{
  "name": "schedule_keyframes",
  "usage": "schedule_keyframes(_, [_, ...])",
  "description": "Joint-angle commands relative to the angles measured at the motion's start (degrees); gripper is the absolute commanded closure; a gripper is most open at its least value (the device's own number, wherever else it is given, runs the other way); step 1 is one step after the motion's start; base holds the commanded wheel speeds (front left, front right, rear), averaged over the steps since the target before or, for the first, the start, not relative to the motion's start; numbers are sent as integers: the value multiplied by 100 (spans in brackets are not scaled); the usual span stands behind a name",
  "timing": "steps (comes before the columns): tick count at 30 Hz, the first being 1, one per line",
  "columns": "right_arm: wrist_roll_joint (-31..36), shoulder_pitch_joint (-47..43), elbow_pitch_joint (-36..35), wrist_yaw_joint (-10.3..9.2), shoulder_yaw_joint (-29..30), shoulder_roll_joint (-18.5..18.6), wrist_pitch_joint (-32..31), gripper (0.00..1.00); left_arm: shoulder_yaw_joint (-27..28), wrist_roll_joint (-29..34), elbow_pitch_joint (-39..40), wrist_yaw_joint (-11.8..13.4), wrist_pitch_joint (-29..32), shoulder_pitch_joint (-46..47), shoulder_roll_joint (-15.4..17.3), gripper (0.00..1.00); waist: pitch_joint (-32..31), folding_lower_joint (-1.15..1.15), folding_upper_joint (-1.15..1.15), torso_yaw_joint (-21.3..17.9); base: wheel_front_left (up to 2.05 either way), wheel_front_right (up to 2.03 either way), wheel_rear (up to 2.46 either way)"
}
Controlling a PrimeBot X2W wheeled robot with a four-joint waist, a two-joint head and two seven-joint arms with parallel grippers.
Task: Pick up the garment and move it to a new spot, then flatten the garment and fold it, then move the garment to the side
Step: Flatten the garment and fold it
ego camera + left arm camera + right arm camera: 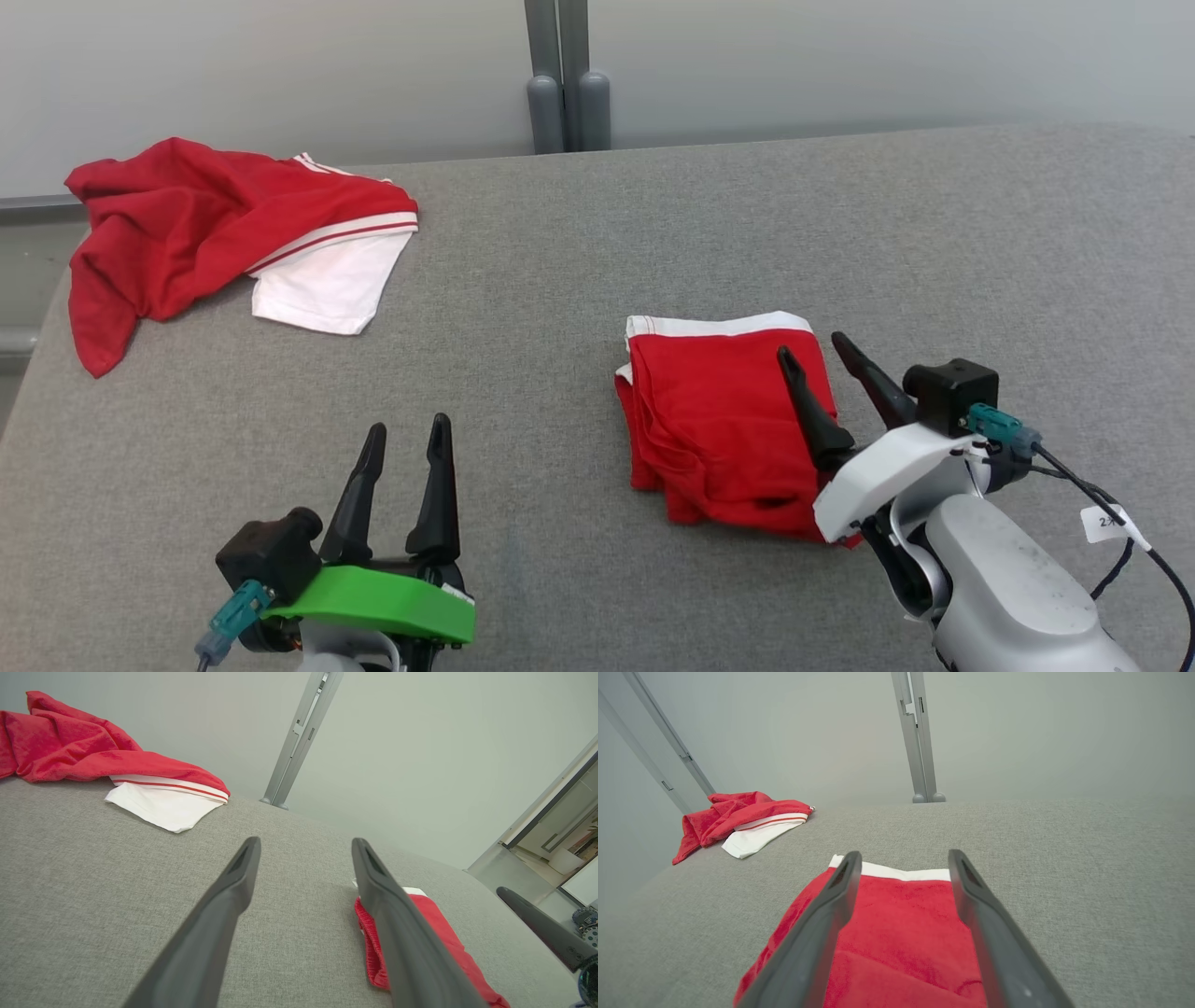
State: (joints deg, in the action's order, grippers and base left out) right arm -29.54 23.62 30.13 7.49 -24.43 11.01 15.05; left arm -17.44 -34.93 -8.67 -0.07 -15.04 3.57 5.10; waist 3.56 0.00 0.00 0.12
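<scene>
While the right claw (810,345) gapes empty over the folded red cloth garment with white band (709,420), centre right of frame, left claw (408,425) wide open, empty, lower left, grey fabric surface (579,280) beneath

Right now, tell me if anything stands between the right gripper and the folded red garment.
Nothing visible does. The right gripper hangs open directly over the right edge of the folded garment. The crumpled red-and-white garment lies well away at the far left.

- A grey fabric tabletop (597,243) is stretching out before me.
- A pale wall (840,56) is rising behind it.
- A grey post (567,75) is standing against that wall.
</scene>
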Motion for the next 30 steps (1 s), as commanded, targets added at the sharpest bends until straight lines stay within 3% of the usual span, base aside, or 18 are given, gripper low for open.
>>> schedule_keyframes(1, [173,-84,92,0,41,-12,17,64,-7,43,-13,-38,-18,44,6,0,7,0,0,43,0,0,0])
schedule_keyframes(4, [442,-98,374,0,-42,-33,17,100,-13,43,-29,-28,-17,73,12,0,20,0,0,127,0,0,0])
schedule_keyframes(10, [692,-72,980,0,-428,-152,17,100,-33,46,-51,-34,-10,106,29,0,35,0,0,333,0,0,0])
schedule_keyframes(22, [475,2,1342,0,-1339,-504,18,100,-23,18,-37,5,-11,8,68,0,-4,0,0,575,0,0,0])
schedule_keyframes(30, [397,162,1583,-1,-1978,-535,18,100,-12,-6,-23,43,-11,-47,78,0,-30,0,0,580,0,0,0])
